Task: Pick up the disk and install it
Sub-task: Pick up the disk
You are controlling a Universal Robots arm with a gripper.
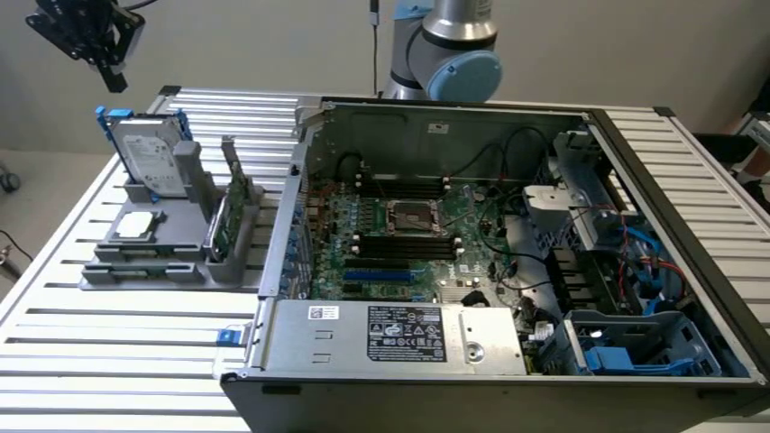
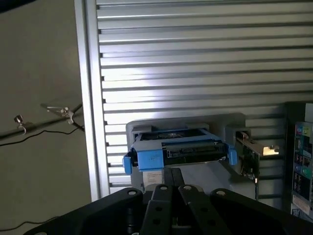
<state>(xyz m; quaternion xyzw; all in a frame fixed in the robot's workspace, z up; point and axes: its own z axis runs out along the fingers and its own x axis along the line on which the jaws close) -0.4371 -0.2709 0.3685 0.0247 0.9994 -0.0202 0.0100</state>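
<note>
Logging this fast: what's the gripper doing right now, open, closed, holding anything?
Gripper: fingers closed, holding nothing; it hangs above the disk, apart from it. The disk stands upright in the grey holder.

On the desk [image 1: 108, 361], a stand [image 1: 180, 262] sits at the exterior view's left, with an open computer case [image 1: 445, 135] just right of it. The disk [image 1: 151, 153] stands upright in the stand's far slot. A chip [image 1: 135, 225] lies flat on the stand nearer, and a circuit card [image 1: 234, 194] stands on edge along its right side. Inside the case a motherboard [image 1: 409, 230] lies on the floor, a power supply [image 1: 391, 332] along the near wall. The jaws hang above the disk, apart from it.
</note>
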